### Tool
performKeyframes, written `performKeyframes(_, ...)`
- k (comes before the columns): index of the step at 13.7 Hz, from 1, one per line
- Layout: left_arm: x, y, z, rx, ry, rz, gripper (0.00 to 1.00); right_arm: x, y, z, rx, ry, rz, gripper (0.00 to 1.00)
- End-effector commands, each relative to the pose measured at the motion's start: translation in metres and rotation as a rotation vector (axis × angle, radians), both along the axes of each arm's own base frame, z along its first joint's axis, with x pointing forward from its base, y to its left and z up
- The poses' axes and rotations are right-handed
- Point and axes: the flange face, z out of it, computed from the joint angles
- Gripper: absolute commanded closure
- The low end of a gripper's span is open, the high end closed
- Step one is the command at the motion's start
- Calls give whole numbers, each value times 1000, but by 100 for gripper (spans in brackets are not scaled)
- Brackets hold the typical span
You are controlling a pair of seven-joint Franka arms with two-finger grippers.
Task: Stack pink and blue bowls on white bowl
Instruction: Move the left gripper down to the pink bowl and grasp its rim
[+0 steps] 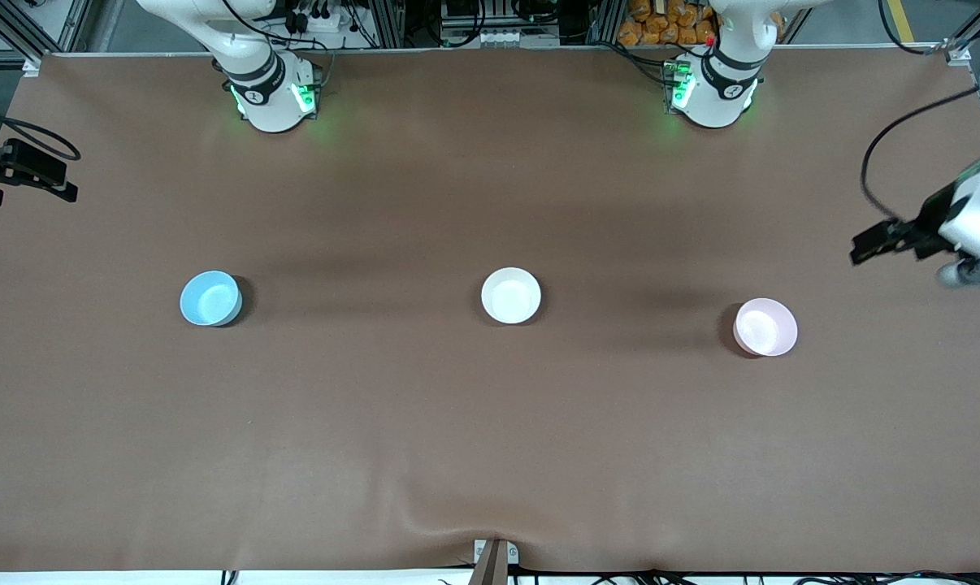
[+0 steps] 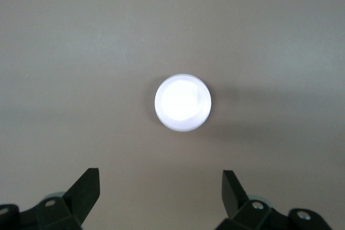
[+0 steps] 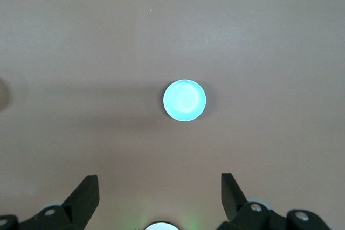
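Observation:
Three small bowls stand apart in a row across the table. The light blue bowl (image 1: 210, 298) is toward the right arm's end, the white bowl (image 1: 511, 295) is in the middle, and the pale pink bowl (image 1: 765, 327) is toward the left arm's end. My left gripper (image 2: 160, 179) is open and empty, high over the table; the pink bowl (image 2: 182, 102) shows washed-out bright in its view. My right gripper (image 3: 159, 182) is open and empty, high up, with the blue bowl (image 3: 184, 100) in its view.
The table has a brown cover (image 1: 490, 422). The arm bases (image 1: 271, 89) (image 1: 713, 89) stand along its edge farthest from the front camera. The left arm's hand (image 1: 965, 223) and the right arm's hand (image 1: 19, 166) hang at the table's two ends.

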Motion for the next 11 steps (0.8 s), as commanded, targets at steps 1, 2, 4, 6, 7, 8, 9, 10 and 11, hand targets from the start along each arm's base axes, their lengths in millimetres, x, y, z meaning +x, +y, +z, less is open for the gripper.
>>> performKeyframes(1, -1, 0, -51, -14, -52, -8, 0, 1, -1, 3, 1, 0, -13, 0)
performKeyframes(2, 0, 0, -68, -13, -57, -26, 0, 1, -2, 3, 2, 0, -14, 0)
performKeyframes(4, 5, 17, -99, -12, -61, -63, 0, 1, -1, 3, 2, 0, -13, 0)
performKeyframes(6, 6, 28, -135, -16, -51, -77, 0, 1, -2, 3, 2, 0, -16, 0)
performKeyframes(7, 6, 44, -153, -17, -43, -59, 0, 1, -2, 3, 2, 0, -16, 0)
performKeyframes(8, 8, 57, -172, -22, -35, -42, 0, 1, -1, 3, 2, 0, -14, 0)
performKeyframes(9, 10, 61, -189, -23, -41, -44, 0, 1, -1, 3, 2, 0, -14, 0)
performKeyframes(10, 13, 63, -203, -23, -48, -44, 0, 1, 0, 3, 2, 0, -14, 0)
performKeyframes(11, 13, 63, -216, -28, -38, -42, 0, 1, -2, 3, 2, 0, -17, 0)
